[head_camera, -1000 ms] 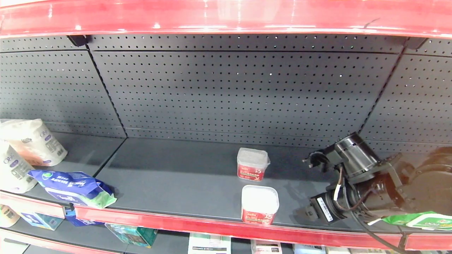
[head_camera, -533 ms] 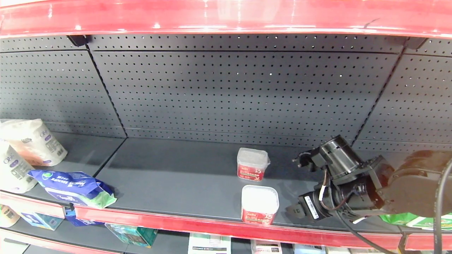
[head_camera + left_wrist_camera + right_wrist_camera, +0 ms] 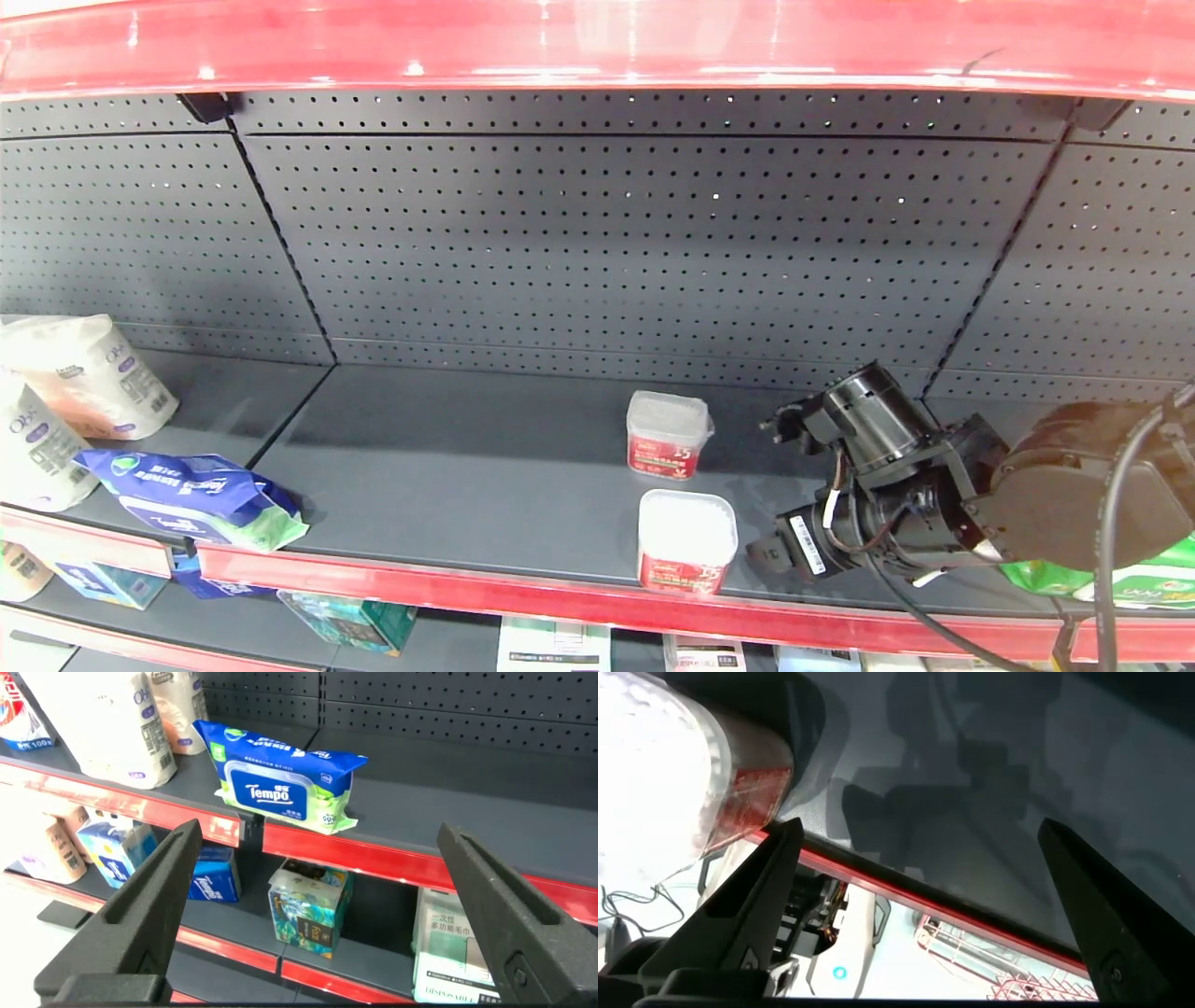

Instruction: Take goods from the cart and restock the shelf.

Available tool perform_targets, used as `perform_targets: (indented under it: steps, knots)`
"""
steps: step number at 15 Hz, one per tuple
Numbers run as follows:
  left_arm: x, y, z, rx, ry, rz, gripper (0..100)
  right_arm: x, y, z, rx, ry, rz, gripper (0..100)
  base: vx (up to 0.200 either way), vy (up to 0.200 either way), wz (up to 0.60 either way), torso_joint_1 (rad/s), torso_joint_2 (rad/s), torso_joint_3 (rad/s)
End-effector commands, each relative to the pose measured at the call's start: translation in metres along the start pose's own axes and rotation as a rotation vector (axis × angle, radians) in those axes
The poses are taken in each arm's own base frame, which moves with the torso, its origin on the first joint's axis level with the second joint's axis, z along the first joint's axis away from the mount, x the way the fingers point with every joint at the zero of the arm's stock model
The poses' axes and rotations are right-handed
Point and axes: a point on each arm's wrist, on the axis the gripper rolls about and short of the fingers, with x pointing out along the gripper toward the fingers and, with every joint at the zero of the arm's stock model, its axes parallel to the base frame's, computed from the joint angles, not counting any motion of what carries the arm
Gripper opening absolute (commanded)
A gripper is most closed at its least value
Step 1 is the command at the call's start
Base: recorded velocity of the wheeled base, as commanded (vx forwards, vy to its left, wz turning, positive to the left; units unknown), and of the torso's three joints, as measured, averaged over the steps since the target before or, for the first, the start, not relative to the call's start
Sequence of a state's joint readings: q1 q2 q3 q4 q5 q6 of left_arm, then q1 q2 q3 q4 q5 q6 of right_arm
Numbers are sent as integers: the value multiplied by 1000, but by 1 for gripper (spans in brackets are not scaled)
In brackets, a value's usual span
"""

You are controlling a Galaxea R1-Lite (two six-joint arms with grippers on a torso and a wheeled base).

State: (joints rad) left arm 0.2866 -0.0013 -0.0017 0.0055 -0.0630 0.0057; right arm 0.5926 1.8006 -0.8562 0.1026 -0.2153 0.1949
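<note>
"Beside the front tub (image 3: 687,541), what is changed?"

"The right arm is brought nearer to it than a second ago, from the side away from the blue wipes pack (image 3: 187,495); the tub itself is not shifted; the rear tub (image 3: 666,434) is left standing just behind it on the shelf (image 3: 448,476)."

"Is anything held?"

"Nothing; the right gripper (image 3: 920,924) is spread wide, with only bare shelf seen between its fingers; the front tub is glimpsed just beside one finger, and contact cannot be made out; the left gripper (image 3: 318,915) is likewise parted and empty, well away from the front tub on the wipes-pack side."

"What is meant for the task?"

"Both tubs are judged to be stocked already; whether the front tub is about to be nudged straight cannot be told; otherwise another item is to be fetched from the cart."
</note>
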Motion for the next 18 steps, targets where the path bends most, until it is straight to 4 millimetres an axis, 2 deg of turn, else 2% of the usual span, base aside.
perform_targets:
  steps: [1, 18]
  knots:
    - [0, 0, 0, 0, 2, 0, 100, 2, 2, 2, -1, 2, 2, 100, 0, 0, 0, 0, 0, 0]
    - [0, 0, 0, 0, 2, 0, 100, -1, 17, 4, -38, -22, 18, 100, 0, 0, 0, 0, 0, 0]
